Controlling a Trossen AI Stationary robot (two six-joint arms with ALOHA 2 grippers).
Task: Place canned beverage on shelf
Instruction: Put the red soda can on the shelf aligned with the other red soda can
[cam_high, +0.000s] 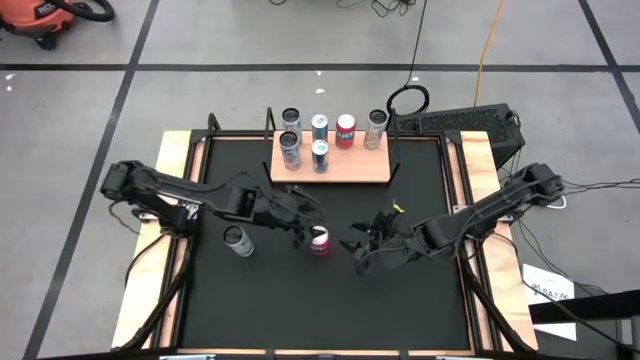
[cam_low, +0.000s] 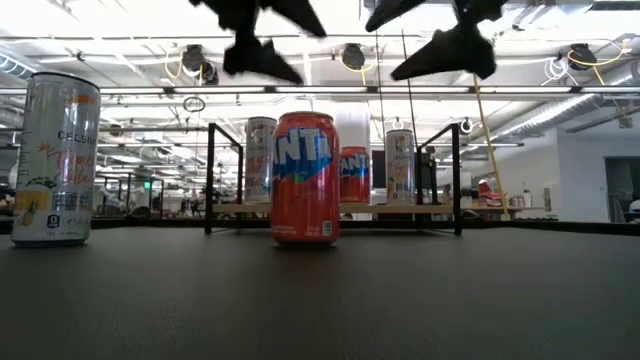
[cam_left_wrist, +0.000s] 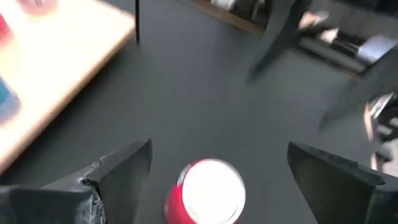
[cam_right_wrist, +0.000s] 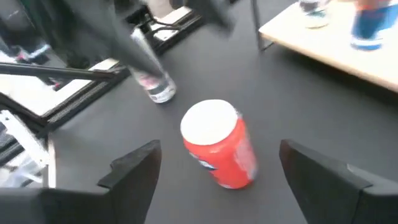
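A glossy red metal can (cam_right_wrist: 219, 151) with a smooth silvery top stands on the matt black table (cam_high: 300, 310), beyond it a pale bare-wood shelf (cam_high: 345, 172) with thin black metal posts.

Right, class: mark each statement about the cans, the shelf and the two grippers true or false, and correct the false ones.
1. The red Fanta can stands upright on the black table. True.
2. The shelf holds six cans. True.
3. The left gripper is shut on the red can. False: its fingers stand open, apart from it.
4. The right gripper is shut. False: it is open.
5. The slim white can is on the shelf. False: it stands on the table.
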